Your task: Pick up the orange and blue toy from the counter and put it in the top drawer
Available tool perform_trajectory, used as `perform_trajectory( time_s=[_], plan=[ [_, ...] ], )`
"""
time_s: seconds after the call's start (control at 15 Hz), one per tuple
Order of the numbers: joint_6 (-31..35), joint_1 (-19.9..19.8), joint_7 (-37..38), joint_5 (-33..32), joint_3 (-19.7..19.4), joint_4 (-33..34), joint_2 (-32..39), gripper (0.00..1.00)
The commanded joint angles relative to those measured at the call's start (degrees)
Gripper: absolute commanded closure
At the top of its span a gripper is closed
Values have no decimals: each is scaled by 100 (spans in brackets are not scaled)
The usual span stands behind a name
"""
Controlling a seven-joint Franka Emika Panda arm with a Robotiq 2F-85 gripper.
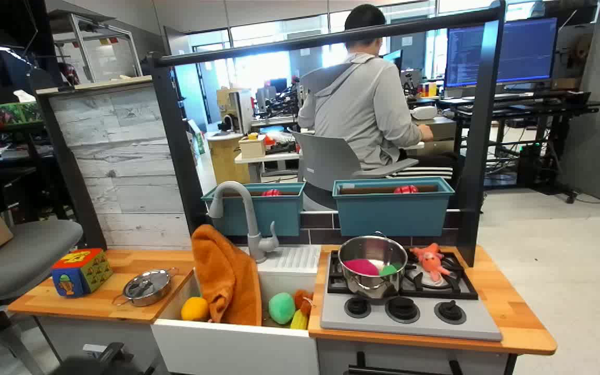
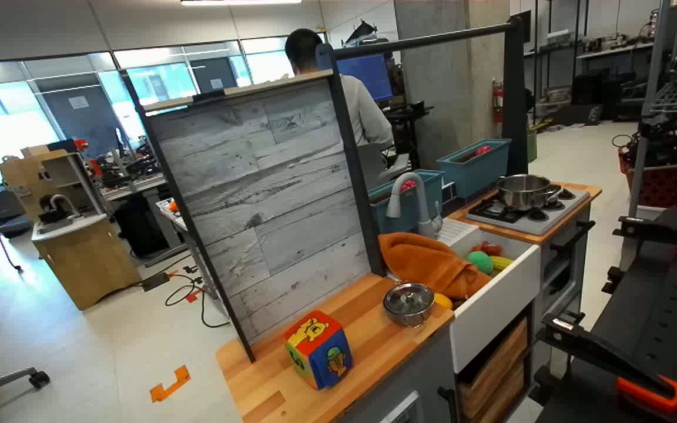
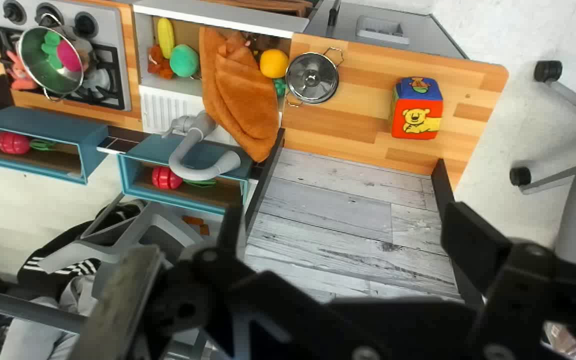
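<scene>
Plainly, nothing is held: the gripper [image 3: 346, 220] is spread wide, with no object clasped between its 2 fingers [image 3: 473, 240], and the orange and blue toy [image 2: 318, 349] rests on the counter [image 3: 353, 85], on the side of the sink [image 1: 237, 344] away from the stove [image 1: 427, 314]. A poor entry is judged the likeliest fault. If the toy is met at a slant to its faces, only a corner may be caught, and it could be twisted or squeezed loose. If it is shoved away from the sink, it could be tipped off the counter's end, near which it sits. If the approach is made too far sinkward, the lidded pan [image 3: 312, 77], set between toy and sink, could be knocked inward. Along the back of this same side of the sink, a plank panel [image 2: 262, 200] rises, and a careless descent could be stopped against it. By colour, the orange cloth [image 1: 227, 271] draped in the sink might be mistaken for the target. Finally, the top drawer appears closed; if it is still closed, the toy could be dropped outside it.
</scene>
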Motion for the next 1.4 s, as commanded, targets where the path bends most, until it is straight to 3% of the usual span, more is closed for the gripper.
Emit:
perform_trajectory(
  time_s=[0.0,1.07,1.33],
  plan=[
    [-26,198,53,-68,-168,21,27,0],
    [-26,198,53,-68,-168,22,26,0],
    [364,322,-546,154,-406,146,466,0]
  ],
)
